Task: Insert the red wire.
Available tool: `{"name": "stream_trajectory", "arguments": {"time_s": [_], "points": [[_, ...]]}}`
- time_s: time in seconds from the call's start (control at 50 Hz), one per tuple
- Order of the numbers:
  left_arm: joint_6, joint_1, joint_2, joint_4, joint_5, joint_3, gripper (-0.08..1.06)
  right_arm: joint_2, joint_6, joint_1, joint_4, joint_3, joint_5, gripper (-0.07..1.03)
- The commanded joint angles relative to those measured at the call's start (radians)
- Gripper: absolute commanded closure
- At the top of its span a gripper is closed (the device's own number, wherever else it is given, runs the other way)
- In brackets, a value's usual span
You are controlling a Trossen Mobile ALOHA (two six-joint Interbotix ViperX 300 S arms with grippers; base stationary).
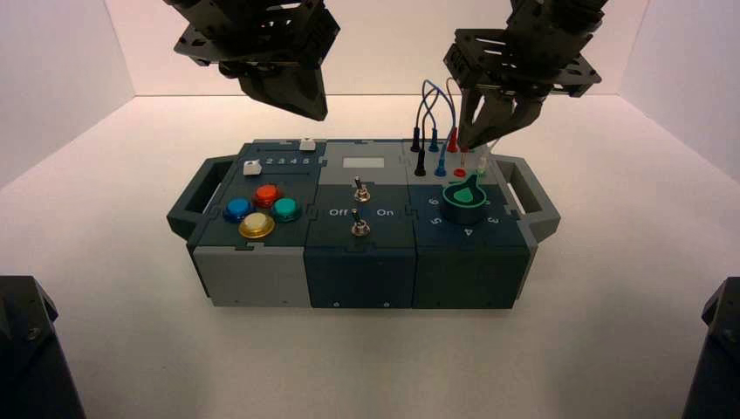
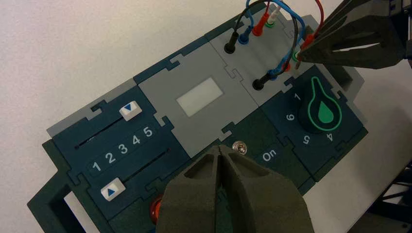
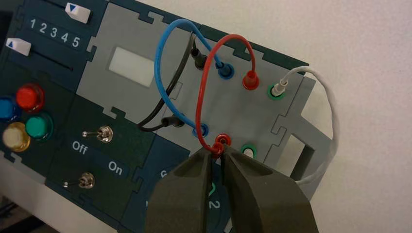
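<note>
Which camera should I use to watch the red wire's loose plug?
The right wrist view: it shows the plug in the right hand, beside the open red socket. The high view shows it small; in the left wrist view the right hand partly covers it.

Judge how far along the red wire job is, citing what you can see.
Done: the red wire's far plug sits in its red-ringed socket.
In hand: the right tool grips the near plug beside the open red socket.
Left: seating that plug. The left tool waits above the box's middle.
</note>
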Motion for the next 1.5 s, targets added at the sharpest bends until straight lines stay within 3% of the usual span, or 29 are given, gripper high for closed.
{"name": "stream_trajectory", "arguments": {"time_s": [0.02,1.5], "points": [[0.002,-0.003,-0.014,0.002,-0.008,-0.023,1.00,-0.009,0.002,0.005,-0.003,-0.015,-0.011,0.98],[0.006,-0.002,-0.014,0.003,-0.008,-0.018,1.00,0.054,0.008,0.005,-0.003,-0.003,-0.057,0.98]]}}
